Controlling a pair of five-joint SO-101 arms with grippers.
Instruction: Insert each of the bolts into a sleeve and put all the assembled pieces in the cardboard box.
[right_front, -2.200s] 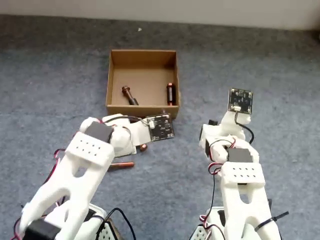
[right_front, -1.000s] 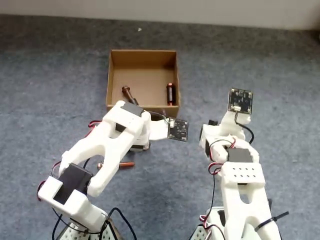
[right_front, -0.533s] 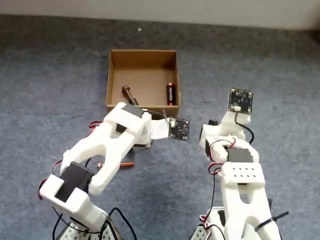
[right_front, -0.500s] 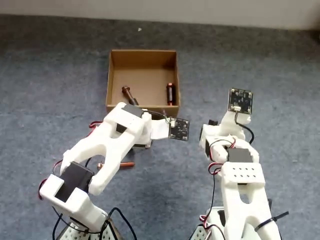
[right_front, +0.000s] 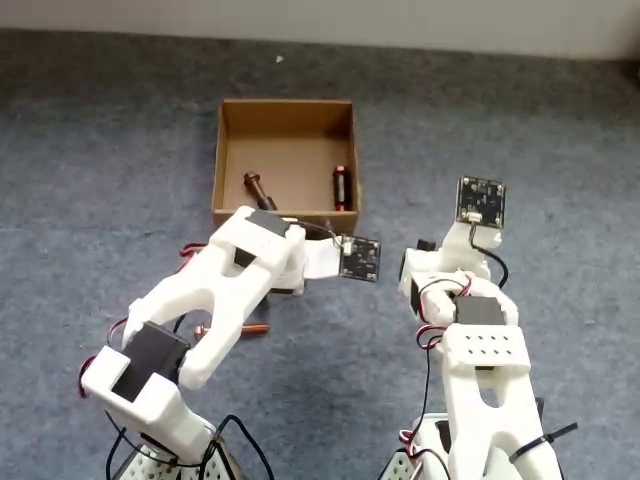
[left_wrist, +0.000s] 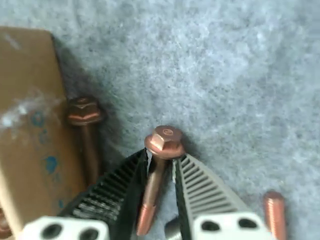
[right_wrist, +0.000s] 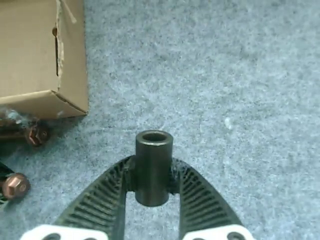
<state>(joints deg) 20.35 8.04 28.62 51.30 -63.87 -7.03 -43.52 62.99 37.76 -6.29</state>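
We see the left gripper (left_wrist: 161, 159) part open around a copper bolt (left_wrist: 164, 142) just beside the cardboard box (left_wrist: 27, 100). Our right gripper (right_wrist: 152, 166) clasps a dark sleeve (right_wrist: 154, 152) over the carpet (right_wrist: 225, 75).

The left arm (right_front: 205, 305) stretches forward, the left gripper (left_wrist: 160, 159) part open around a bolt (left_wrist: 164, 141); the right gripper (right_wrist: 152, 170) clamps a sleeve (right_wrist: 153, 162).

Overhead camera looks down; both close wrist cameras share the box (right_wrist: 35, 60).
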